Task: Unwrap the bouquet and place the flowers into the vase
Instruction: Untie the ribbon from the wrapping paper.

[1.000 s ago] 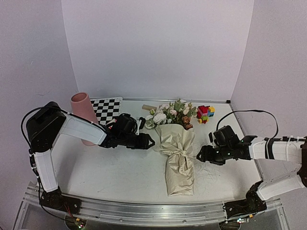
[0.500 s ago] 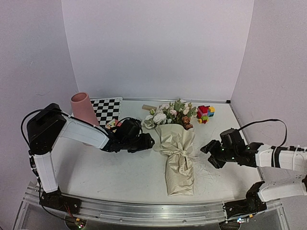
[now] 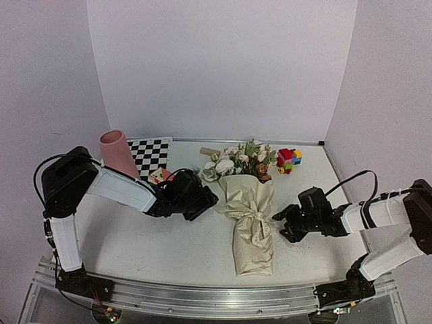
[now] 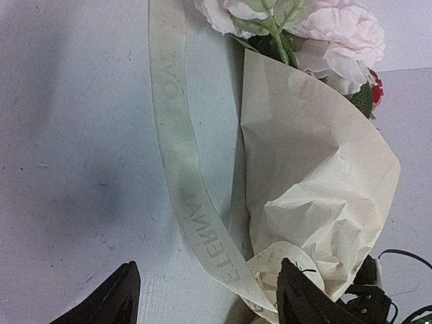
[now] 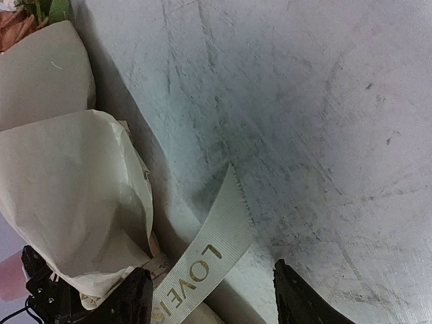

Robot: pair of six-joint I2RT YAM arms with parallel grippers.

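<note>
Top external view has the bouquet [image 3: 251, 216] lying on the counter [image 3: 169, 243], blooms toward twelve o'clock, left fingers [image 4: 111, 300] at nine and right fingers [image 5: 297, 297] at three both spread apart astride ribbon tails [image 4: 182, 169], best pinched squarely, then pulled outward evenly.

You are operating in a robotics lab test cell, not a home or a shop. Findings:

- Your left arm [image 3: 121, 189] and right arm [image 3: 378, 212] are mounted on an aluminium rail [image 3: 202, 293] along the near edge of a white worktop [image 3: 175, 243].
- Plain pale panels [image 3: 216, 67] close the worktop in on three sides like a booth.
- A black-and-white checkerboard [image 3: 150, 152] of the camera-calibration kind lies flat at the back.
- A loose black cable [image 3: 351, 181] loops off the right arm.
- Your right wrist view shows the worktop surface scuffed and scratched.
- The bouquet [image 3: 250, 216], the vase [image 3: 120, 162] and a toy-brick block [image 3: 288, 160] sit as staged props.
</note>
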